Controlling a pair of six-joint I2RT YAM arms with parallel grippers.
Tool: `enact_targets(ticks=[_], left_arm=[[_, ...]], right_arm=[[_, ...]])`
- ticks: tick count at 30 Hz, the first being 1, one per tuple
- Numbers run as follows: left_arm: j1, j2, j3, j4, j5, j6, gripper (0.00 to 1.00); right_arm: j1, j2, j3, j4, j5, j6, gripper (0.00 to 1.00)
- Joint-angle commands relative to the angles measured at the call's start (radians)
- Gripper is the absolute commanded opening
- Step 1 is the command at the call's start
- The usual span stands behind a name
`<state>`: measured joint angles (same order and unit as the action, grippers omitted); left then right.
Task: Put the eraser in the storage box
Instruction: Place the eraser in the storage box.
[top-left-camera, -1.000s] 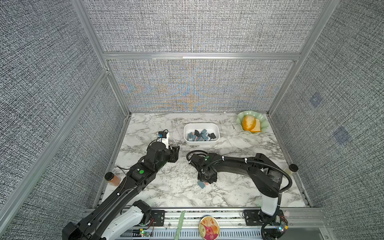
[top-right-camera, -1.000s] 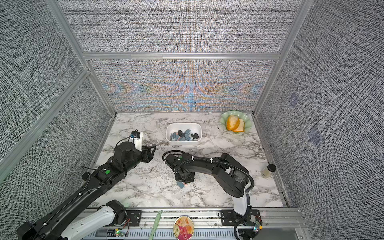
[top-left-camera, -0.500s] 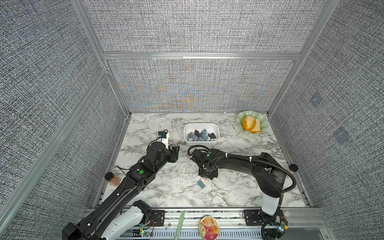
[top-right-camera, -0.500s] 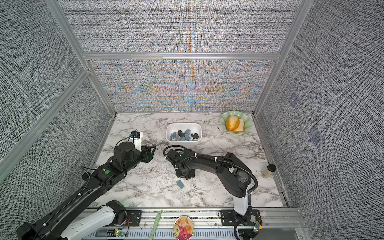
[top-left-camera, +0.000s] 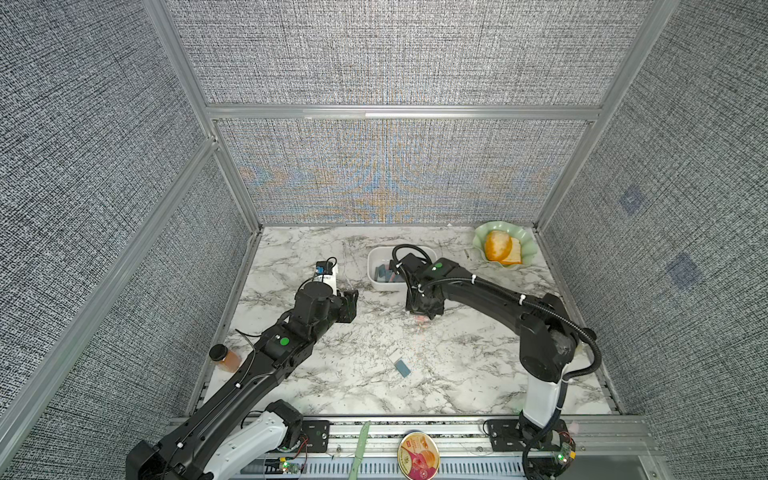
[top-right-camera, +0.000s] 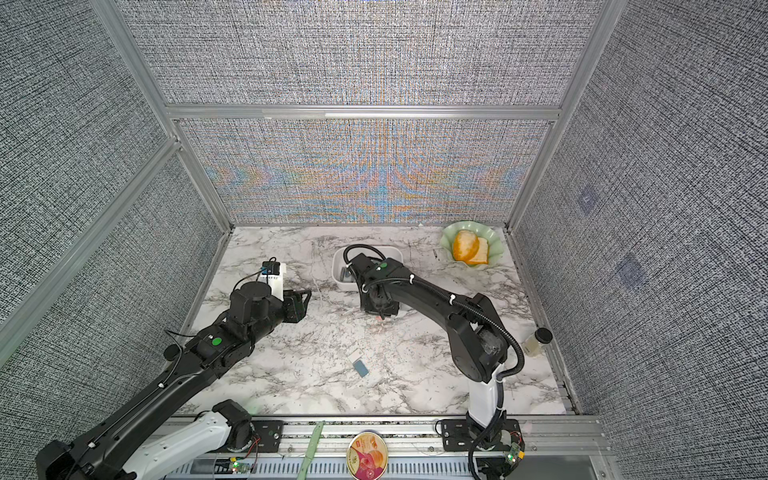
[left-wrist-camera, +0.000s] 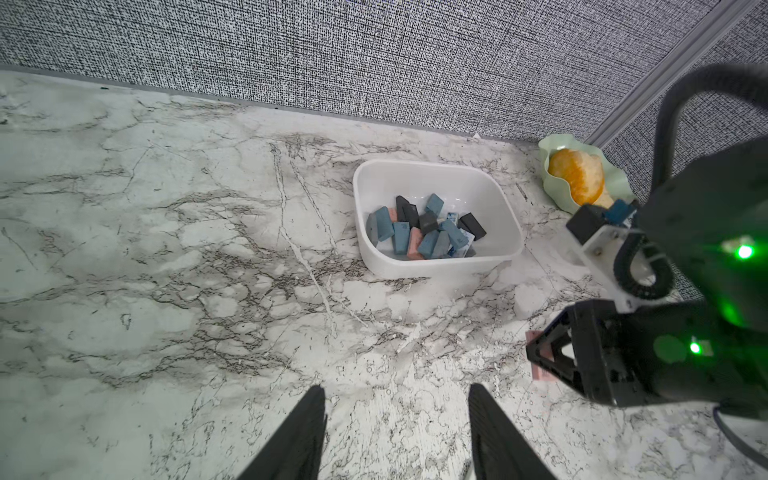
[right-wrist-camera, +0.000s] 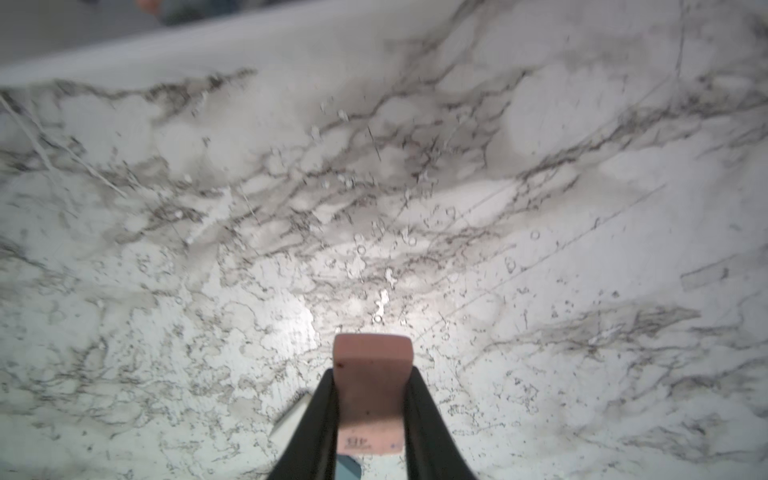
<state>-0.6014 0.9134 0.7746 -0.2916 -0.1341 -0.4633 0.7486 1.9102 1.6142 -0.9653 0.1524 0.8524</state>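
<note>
Carrying stage, nearly complete: your right hand (top-left-camera: 422, 309) is clenched on the pink eraser (right-wrist-camera: 372, 365) just short of the storage box (left-wrist-camera: 415, 178), above the desk (top-left-camera: 478, 374); only the release over the box remains. Your left hand (left-wrist-camera: 395, 388) stands open and empty. A second ago the right hand sat low beside the blue eraser (top-left-camera: 402, 368), which has stayed put.

Pale green dish (top-left-camera: 528, 252) with orange food (top-left-camera: 497, 245), amber bottle (top-left-camera: 227, 360) at marble table (top-left-camera: 374, 395) edge, round tin (top-left-camera: 418, 456) on rail (top-left-camera: 461, 433)
</note>
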Motion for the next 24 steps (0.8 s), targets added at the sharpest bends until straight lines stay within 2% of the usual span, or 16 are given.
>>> enact_targets(ticks=[1,12,17,24], left_arm=[[0.0,0.006,0.007,0.008,-0.021,-0.006,0.57],[0.0,0.012,0.008,0.001,-0.009,-0.036,0.57],[0.0,0.017,-0.004,0.009,0.005,-0.032,0.57],[0.0,0.051,0.032,-0.041,0.04,-0.045,0.57]], right_arm=[[-0.042,0.037,0.091,-0.074,0.009,-0.088,0.26],[-0.18,0.302,0.504,-0.158,-0.029,-0.241,0.27],[-0.218,0.408,0.635,-0.156,-0.078,-0.28,0.29],[-0.242,0.447,0.656,-0.098,-0.122,-0.3,0.48]])
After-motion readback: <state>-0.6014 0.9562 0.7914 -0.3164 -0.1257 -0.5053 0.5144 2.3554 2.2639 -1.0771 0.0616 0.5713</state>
